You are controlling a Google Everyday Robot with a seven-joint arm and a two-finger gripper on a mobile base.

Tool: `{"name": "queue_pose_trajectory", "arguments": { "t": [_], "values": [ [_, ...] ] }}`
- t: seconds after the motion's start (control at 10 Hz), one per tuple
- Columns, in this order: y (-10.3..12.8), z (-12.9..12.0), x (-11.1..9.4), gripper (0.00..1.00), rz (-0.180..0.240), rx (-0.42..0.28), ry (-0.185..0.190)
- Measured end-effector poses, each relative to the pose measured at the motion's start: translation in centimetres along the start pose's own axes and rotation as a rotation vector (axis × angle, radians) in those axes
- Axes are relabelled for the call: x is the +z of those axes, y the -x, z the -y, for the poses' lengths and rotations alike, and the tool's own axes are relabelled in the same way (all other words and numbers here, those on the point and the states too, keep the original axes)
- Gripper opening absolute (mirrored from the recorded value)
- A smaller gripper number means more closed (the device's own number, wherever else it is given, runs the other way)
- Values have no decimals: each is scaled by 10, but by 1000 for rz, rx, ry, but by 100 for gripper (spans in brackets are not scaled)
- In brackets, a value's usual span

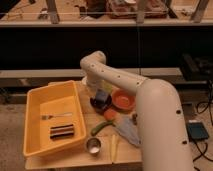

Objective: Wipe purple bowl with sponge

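Gripper (101, 95) lowered over purple bowl (99, 103), beside orange bowl (123, 100); sponge apparently held (grip state cannot be told). Light, circular strokes advised, contact kept inside rim.

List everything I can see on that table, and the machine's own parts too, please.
yellow tub: 1, left half of table
fork: 1, silver, inside tub
dark block: 1, inside tub, nearer than fork
purple bowl: 1, table centre, under the gripper
orange bowl: 1, right of purple bowl
green vegetable: 1, front of bowls
grey sheet: 1, pale, front right
metal cup: 1, front edge
gripper: 1, white, over purple bowl
arm: 1, white, from right
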Motion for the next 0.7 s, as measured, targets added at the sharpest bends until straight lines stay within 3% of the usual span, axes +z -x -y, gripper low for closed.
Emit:
{"name": "queue_pose_trajectory", "arguments": {
  "t": [0.5,0.7],
  "values": [
    [30,37,-8,0,-12,-51,-42],
    [51,32,-5,0,1,-40,-42]
  ]
}}
